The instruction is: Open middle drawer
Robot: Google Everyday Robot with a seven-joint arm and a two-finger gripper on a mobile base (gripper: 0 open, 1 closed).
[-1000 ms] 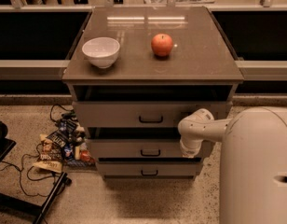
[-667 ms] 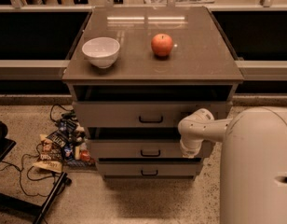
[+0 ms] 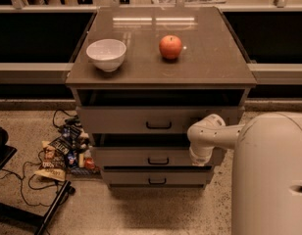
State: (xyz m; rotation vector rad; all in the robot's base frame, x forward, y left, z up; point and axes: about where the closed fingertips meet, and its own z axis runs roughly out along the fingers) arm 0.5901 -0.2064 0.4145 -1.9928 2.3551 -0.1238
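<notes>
Seemingly the middle drawer [image 3: 136,156], a flat matte grey-beige front with a small black handle [image 3: 158,160], sits only slightly out below the glossy counter [image 3: 210,58]; most of the pull remains. The smooth white hand [image 3: 199,155] hangs at its right end, open or closed I cannot tell. A rounded bowl [image 3: 106,54] and red apple [image 3: 170,46] sit above.
</notes>
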